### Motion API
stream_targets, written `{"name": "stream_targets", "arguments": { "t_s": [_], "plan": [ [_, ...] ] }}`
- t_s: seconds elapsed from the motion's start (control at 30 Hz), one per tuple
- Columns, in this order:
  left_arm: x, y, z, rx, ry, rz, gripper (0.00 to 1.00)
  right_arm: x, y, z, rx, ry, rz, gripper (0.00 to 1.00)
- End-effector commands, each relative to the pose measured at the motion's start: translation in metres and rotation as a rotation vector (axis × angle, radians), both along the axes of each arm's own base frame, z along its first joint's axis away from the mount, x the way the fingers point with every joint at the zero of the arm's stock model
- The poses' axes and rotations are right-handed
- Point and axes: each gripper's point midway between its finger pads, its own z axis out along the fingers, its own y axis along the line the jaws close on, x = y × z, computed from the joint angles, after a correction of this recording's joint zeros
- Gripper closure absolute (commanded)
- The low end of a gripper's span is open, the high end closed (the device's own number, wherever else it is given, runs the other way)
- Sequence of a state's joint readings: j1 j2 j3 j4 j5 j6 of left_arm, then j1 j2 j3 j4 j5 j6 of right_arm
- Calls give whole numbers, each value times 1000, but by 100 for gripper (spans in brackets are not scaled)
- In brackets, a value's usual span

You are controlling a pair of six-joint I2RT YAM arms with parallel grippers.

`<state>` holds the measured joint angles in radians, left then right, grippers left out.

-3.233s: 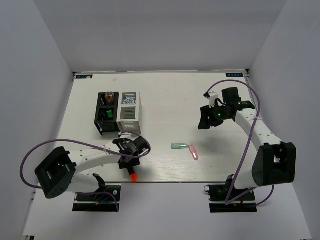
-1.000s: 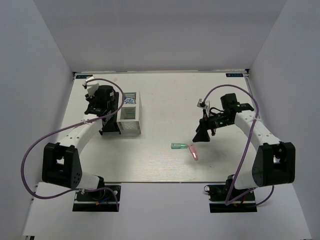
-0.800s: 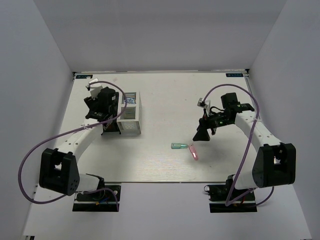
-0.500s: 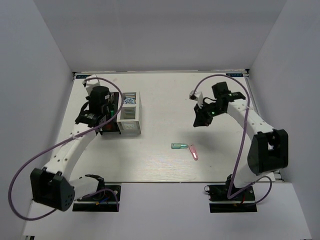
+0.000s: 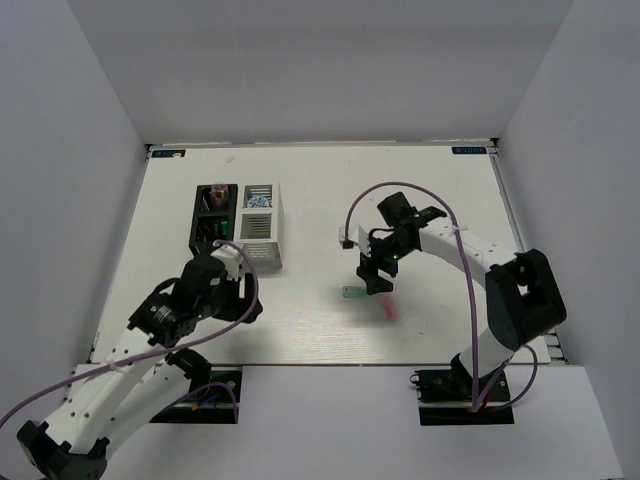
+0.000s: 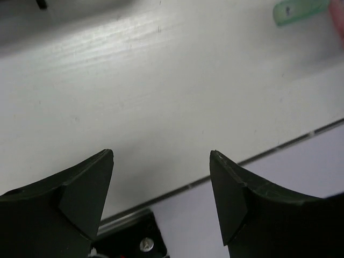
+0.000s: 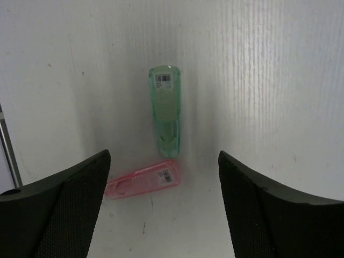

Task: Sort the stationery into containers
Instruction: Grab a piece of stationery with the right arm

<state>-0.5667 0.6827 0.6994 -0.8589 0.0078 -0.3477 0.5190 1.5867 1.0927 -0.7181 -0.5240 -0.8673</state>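
Note:
A translucent green piece [image 7: 166, 110] and a pink piece [image 7: 142, 180] lie on the white table, end to corner, in an L. My right gripper [image 7: 163, 156] hangs open just above them, one finger on each side. From above, the right gripper [image 5: 375, 275] covers part of the green piece [image 5: 350, 292] and the pink piece [image 5: 387, 309]. The black container [image 5: 213, 228] and white container [image 5: 260, 228] stand side by side at the left, with small items inside. My left gripper [image 5: 238, 300] is open and empty near the front edge, below the containers.
The left wrist view shows bare table, its front edge [image 6: 215, 177] and the green piece [image 6: 298, 11] at the top right corner. White walls close in the table [image 5: 320, 190] on three sides. The arm bases sit at the near edge.
The left arm has pulled back from over the black container to the front edge and its jaws have opened. The right gripper swung left and down over the green and pink pieces.

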Motion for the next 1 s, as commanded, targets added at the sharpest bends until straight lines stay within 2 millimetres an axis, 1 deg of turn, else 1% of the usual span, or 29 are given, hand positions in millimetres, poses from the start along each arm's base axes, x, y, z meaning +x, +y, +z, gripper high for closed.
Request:
{"name": "stream_targets", "arguments": {
  "t_s": [0.0,0.07,0.1,0.13,0.17,0.2,0.23,0.27,0.3,0.33,0.37,0.43,0.47,0.5,0.53,0.63,0.67,0.7,0.73,0.77,0.8,0.83,0.87,0.9,0.97],
  "plan": [
    [-22,8,-9,2,29,-28,18,4,23,-4,62,-110,149,18],
    [-25,10,-9,-7,18,-24,18,1,28,-12,40,-109,162,21],
    [-27,11,-18,1,32,-24,18,-3,33,-15,36,-109,182,21],
    [-27,11,-19,-1,24,-28,18,-4,39,-21,27,-133,189,21],
    [-27,11,-19,-5,16,-33,18,-6,39,-27,-4,-134,184,21],
    [-30,13,-29,8,33,-31,18,-4,41,-33,-21,-146,182,21],
    [-30,14,-31,9,29,-27,18,-2,48,-35,-16,-159,168,21],
    [-30,14,-34,10,33,-28,18,-2,50,-38,-35,-167,173,21],
    [-30,13,-31,6,25,-29,18,-1,51,-46,-57,-160,177,21],
    [-30,15,-30,11,26,-22,18,-1,54,-46,-61,-161,176,21],
    [-29,15,-28,13,13,-28,16,-5,56,-51,-75,-152,192,22],
    [-28,17,-29,15,0,-19,15,-6,56,-54,-99,-167,204,22],
    [-28,18,-30,14,2,-15,15,-7,58,-60,-106,-172,211,22],
    [-28,18,-29,10,-6,-14,15,-3,54,-62,-133,-193,198,24],
    [-28,17,-28,7,-13,-17,15,-4,54,-66,-149,-200,205,24],
    [-28,17,-25,-8,-28,-15,15,-3,46,-78,-205,-219,212,32],
    [-26,21,-24,0,-43,3,15,-5,42,-85,-225,-210,220,36],
    [-26,21,-24,-3,-46,8,15,-9,41,-85,-231,-200,232,45],
    [-26,21,-23,-7,-56,8,15,-13,37,-86,-245,-176,235,52],
    [-26,22,-23,-8,-60,12,14,-16,39,-86,-235,-159,246,58],
    [-26,22,-21,-11,-68,13,14,-21,38,-85,-240,-140,259,71],
    [-26,23,-20,-17,-77,17,14,-27,33,-85,-253,-113,266,81],
    [-25,23,-19,-18,-83,19,14,-27,41,-79,-230,-104,277,91],
    [-25,23,-19,-21,-89,21,14,-38,34,-77,-255,-56,293,100],
    [-24,24,-17,-25,-104,29,12,-45,39,-71,-236,-17,316,100]
  ]
}}
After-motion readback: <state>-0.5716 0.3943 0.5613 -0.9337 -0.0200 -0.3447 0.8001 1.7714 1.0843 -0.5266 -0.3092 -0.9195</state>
